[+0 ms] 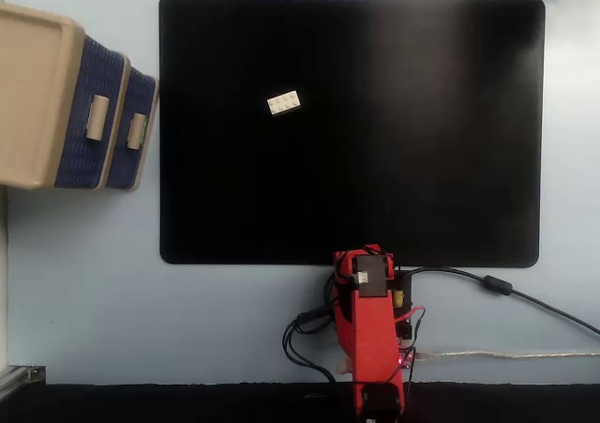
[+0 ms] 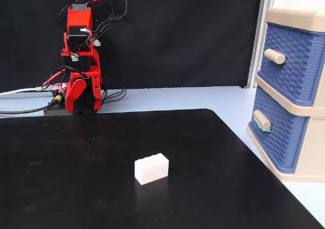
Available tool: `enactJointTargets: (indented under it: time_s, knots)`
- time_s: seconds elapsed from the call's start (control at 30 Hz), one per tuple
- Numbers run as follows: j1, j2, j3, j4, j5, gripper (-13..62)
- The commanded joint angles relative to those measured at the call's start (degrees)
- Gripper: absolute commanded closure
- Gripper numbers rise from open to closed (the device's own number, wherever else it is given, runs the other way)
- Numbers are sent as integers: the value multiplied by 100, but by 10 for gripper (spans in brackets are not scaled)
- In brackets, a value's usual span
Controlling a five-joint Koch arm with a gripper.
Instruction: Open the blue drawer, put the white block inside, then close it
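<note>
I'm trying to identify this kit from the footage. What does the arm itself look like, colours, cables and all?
The arm is built from bright red plastic segments with black motor blocks between them. Black cables loop over its top, and more black and red wires trail from its base. The pincer is red too. A thicker black cable runs off across the table.

My table [image 1: 84,282] was pale blue. A black mat [image 1: 375,160] covered its middle. The white block [image 1: 283,102] lay on the mat; the beige drawer unit [image 1: 33,95] stood at the table's left edge, overhead.

Woven-textured plastic blue drawer [image 2: 277,132]; matt black mat [image 1: 375,160].
</note>
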Motion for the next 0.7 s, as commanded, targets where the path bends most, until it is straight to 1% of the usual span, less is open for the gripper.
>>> enactJointTargets:
  time_s: [0.0, 0.2, 0.27, 0.3, 0.37, 0.43, 0.47, 0.5, 0.57, 0.6, 0.63, 0.67]
  knots:
    - [97, 466, 26, 773, -123, 150]
    - [97, 466, 18, 782, -97, 149]
    - [105, 466, -220, 844, -88, 152]
    - [105, 466, -483, 861, -70, 154]
    - [141, 466, -1696, 896, 62, 156]
    - [44, 448, -2804, 853, 606, 159]
    - [-70, 369, -3322, 835, 1099, 160]
    - [-387, 141, -3762, 773, 1696, 160]
    - [-1758, -281, -4008, 360, 3190, 159]
    - [-2637, -431, -3999, -105, 4113, 159]
    - [-3243, -589, -3964, -563, 4764, 159]
    - [-4017, -932, -3841, -1494, 5695, 159]
